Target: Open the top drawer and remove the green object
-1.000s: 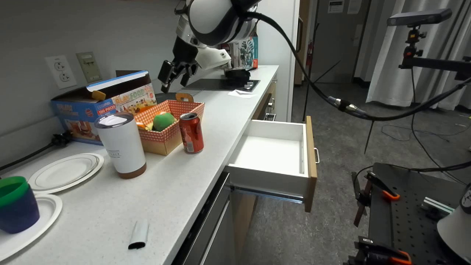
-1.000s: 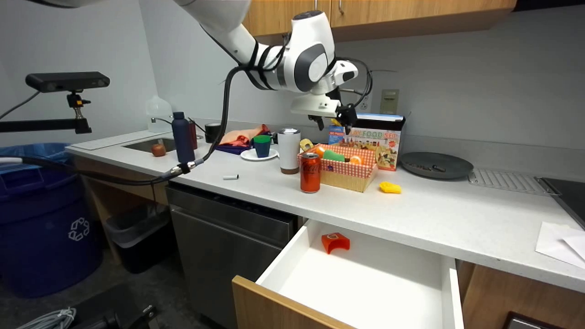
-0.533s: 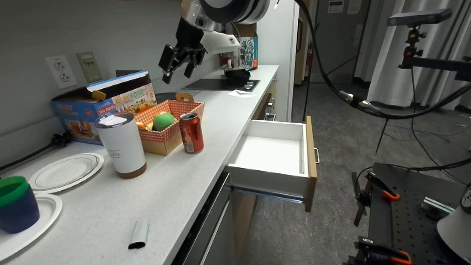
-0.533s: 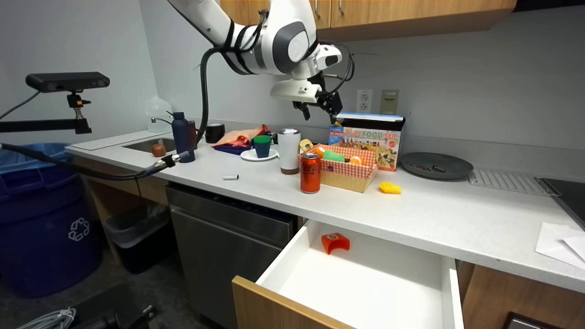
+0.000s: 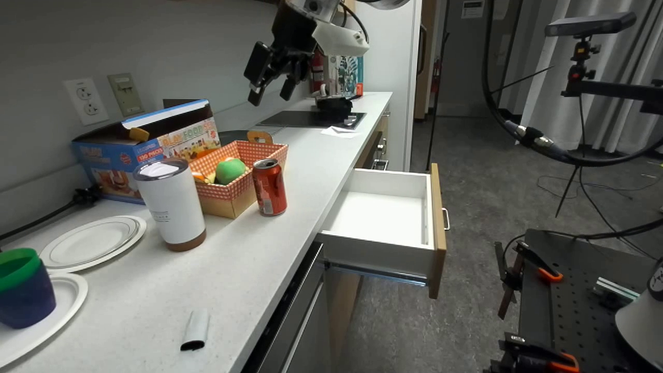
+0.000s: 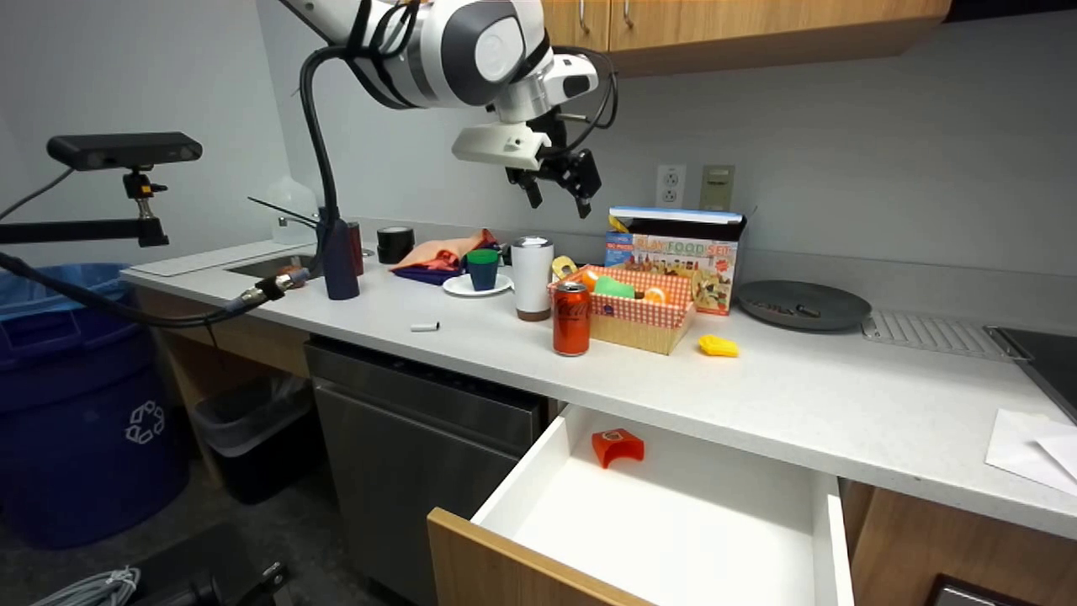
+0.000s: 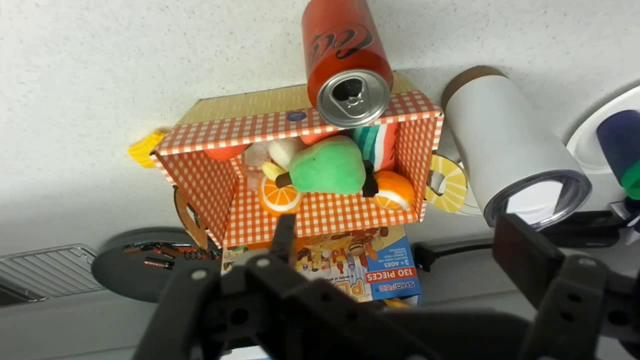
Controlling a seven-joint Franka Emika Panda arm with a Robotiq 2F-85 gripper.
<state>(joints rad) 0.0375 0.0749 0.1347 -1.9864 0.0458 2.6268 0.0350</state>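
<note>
The top drawer (image 5: 437, 233) is pulled open; its tan front also shows in an exterior view (image 6: 522, 560). The green object (image 7: 327, 165) is a pear-like soft item lying in a red-checked basket (image 7: 295, 212) among other play food. It also shows in both exterior views (image 5: 230, 171) (image 6: 614, 288). My gripper (image 7: 400, 225) is open, with its fingers wide apart and nothing between them. In both exterior views the gripper (image 5: 270, 96) (image 6: 559, 204) hangs in the air above the counter, higher than the basket and apart from it.
A red can (image 6: 571, 318) stands against the basket's front. A white tumbler (image 6: 533, 278) stands beside it. A play food box (image 6: 677, 261) is behind. A yellow piece (image 6: 718, 345) lies on the counter. A red-orange piece (image 6: 617, 446) lies in the drawer. A wall cabinet (image 6: 757, 29) hangs above.
My open gripper has risen and moved away from above the basket, leftward in the view facing the counter. The drawer, basket and green object have not moved.
</note>
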